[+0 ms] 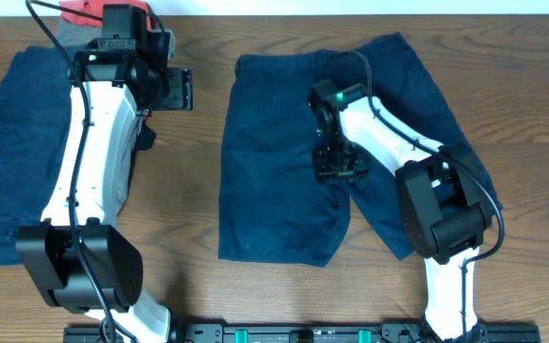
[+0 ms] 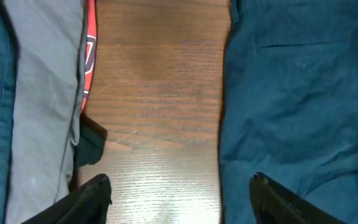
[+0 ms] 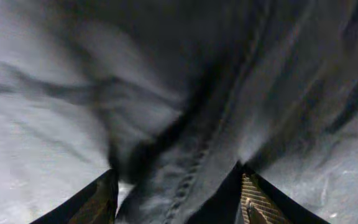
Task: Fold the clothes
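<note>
Dark navy shorts (image 1: 274, 162) lie spread flat on the wooden table, waistband toward the far edge. My right gripper (image 1: 339, 170) is down on the crotch of the shorts between the two legs. In the right wrist view its fingers (image 3: 176, 186) are apart, with a bunched seam of the shorts' cloth (image 3: 166, 93) between them. My left gripper (image 1: 181, 90) is open and empty, over bare wood left of the shorts. The left wrist view shows its fingers (image 2: 180, 186) apart above the table, with the shorts' edge (image 2: 297, 106) at the right.
A pile of other clothes lies at the left: a navy garment (image 1: 17, 143), a grey one (image 2: 42, 93) and a red one (image 1: 89, 11) at the far edge. A strip of bare table (image 1: 189, 191) runs between the pile and the shorts.
</note>
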`<action>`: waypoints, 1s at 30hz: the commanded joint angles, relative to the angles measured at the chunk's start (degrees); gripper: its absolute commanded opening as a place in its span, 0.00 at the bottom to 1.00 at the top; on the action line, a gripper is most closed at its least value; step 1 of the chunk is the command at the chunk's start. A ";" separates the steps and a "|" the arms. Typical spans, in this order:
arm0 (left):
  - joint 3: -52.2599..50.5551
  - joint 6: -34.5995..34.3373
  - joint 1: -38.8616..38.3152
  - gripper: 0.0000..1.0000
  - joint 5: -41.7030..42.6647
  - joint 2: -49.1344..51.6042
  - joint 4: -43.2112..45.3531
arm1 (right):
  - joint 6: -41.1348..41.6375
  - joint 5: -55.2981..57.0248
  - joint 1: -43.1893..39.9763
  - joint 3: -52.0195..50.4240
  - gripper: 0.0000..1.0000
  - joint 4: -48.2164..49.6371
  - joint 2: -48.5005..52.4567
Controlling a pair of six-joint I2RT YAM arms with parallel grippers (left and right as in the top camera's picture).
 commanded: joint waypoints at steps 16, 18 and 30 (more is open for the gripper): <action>-0.11 6.84 -2.78 0.81 -0.07 2.62 3.32 | -20.59 11.15 -15.10 -5.44 0.75 12.85 1.16; -0.11 7.23 -3.43 0.82 -0.09 3.45 3.32 | -26.82 11.37 -17.27 -5.44 0.79 16.55 1.18; -0.15 8.48 -6.62 0.89 0.15 10.12 7.08 | -53.02 11.19 -27.98 -5.44 0.88 26.97 1.22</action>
